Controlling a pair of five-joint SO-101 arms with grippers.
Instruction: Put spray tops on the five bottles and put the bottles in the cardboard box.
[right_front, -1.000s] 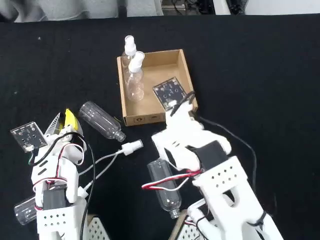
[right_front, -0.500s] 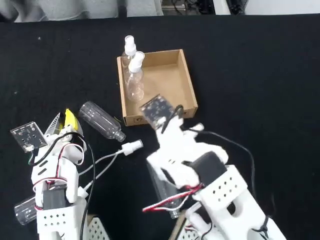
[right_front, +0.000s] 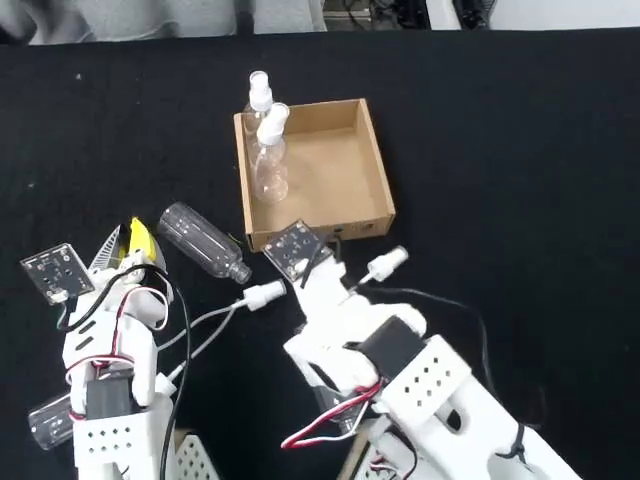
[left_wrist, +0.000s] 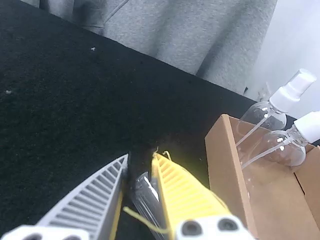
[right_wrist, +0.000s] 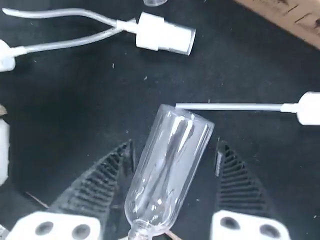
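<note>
Right wrist view shows a clear, capless bottle (right_wrist: 165, 170) lying on the black bench (right_wrist: 60, 100) between the wide-spread jaws of the right claw (right_wrist: 174, 146). The left claw (left_wrist: 140, 157) stands narrowly parted.

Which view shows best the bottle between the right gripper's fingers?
The right wrist view: the bottle lies plainly inside the open right gripper. In the high view the arm mostly hides it. The left wrist view faces the cardboard box.

A black-covered table (right_front: 520, 150) meets grey fabric (left_wrist: 190, 30) and a white wall (left_wrist: 300, 30).
</note>
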